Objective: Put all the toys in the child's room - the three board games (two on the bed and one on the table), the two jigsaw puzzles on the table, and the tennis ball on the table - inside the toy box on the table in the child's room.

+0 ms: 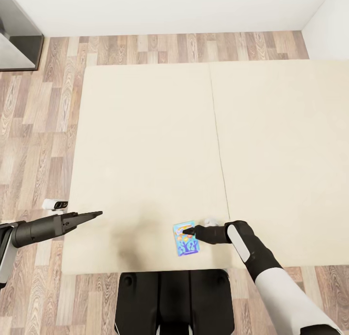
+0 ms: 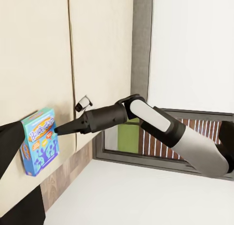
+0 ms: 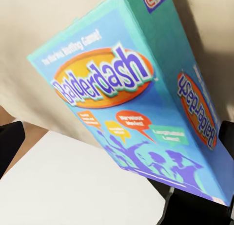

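Blue and flat, the board game (image 1: pixel 185 238) lies on the bed (image 1: pixel 145 146) near its front edge, right at the right claw (image 1: pixel 186 234) tips; whether they grip it I cannot tell. A shallow hold could push the box off the mattress. The left claw (image 1: pixel 97 213) hangs open, empty. Plank floor (image 1: pixel 34 131) and white walls surround it.

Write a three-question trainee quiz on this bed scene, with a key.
1. True or false: the board game lies near the bed's front edge.
2. Which gripper is at the game? A. left gripper B. right gripper
3. Fill in: the game's box is mainly light ____.

Key: 1 true; 2 B; 3 blue.
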